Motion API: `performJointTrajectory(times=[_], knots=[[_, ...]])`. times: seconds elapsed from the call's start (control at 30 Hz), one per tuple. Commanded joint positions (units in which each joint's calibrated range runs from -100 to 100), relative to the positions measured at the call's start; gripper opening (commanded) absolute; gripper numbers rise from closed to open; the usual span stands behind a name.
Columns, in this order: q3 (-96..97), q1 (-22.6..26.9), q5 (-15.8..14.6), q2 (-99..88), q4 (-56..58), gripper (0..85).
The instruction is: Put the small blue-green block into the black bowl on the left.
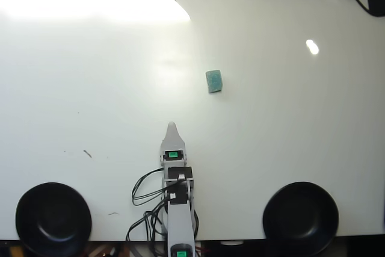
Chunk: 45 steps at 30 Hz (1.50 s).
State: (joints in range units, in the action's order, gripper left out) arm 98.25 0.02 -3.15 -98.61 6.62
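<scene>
No readable text, labels, brand names, numbers or signs appear anywhere in the overhead view.

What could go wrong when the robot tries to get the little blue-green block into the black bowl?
The robot's hand hangs apart from the tiny teal speckled foam block, which looks so small that the hand might nudge it away rather than grip it. Also, two alike round glossy black bowls sit at the near edge in the overhead view: one at left, one at right. The block could end up in the wrong one.
</scene>
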Motion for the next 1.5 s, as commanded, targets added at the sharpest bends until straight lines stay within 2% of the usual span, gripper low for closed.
performJointTrajectory(times=[0.0,0.07,0.33,0.53,0.7,0.9,1.03,1.13,1.37,1.47], knots=[[0.18,0.05,2.3,-1.07,0.47,47.9],[-0.56,-0.05,4.98,-1.07,0.55,47.8],[-9.89,0.39,7.23,-1.07,5.5,47.6],[-12.85,0.29,15.63,-1.07,2.34,47.9],[-13.59,-0.44,25.15,-0.75,-3.99,47.6],[-17.56,-0.78,30.87,-0.1,-4.8,47.6],[-20.24,-2.05,36.58,2.68,-4.88,47.9],[-24.59,-3.32,40.83,7.07,-4.31,48.3],[-37.16,-5.86,48.21,21.21,-4.39,48.8],[-37.89,-7.13,51.97,26.03,-8.69,49.5]])
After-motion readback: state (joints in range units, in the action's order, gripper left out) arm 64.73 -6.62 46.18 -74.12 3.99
